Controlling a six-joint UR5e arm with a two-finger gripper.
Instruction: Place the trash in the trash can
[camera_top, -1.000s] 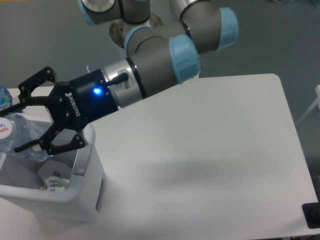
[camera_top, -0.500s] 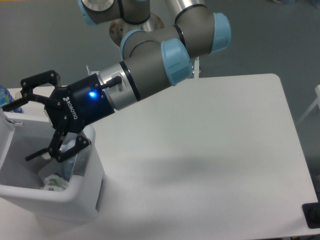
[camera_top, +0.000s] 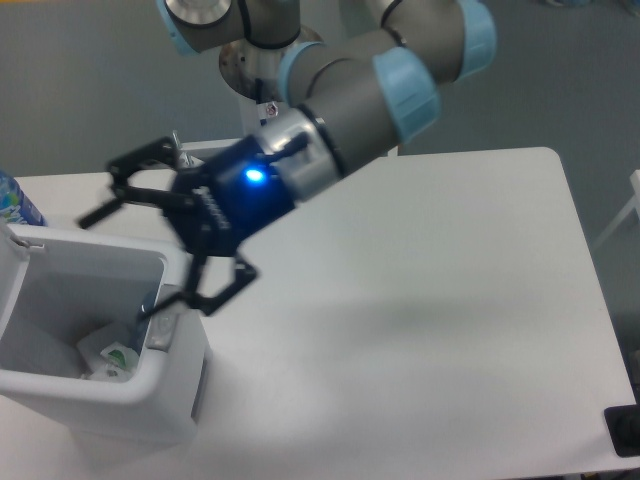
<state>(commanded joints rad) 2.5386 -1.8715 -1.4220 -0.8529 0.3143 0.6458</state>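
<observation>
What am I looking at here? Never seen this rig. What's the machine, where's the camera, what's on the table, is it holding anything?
It is a single robot arm with grey tubes and light blue joint caps. The black claw at its end is the gripper, with two fingers and a blue light on its body. One fixed camera looks down at the white table from above and in front. At the left stands a white trash can; inside it you can see a crumpled white wrapper with green marks. The gripper is open, blurred by motion, and holds nothing. A blue-patterned object shows at the left edge, too cut off to identify.
</observation>
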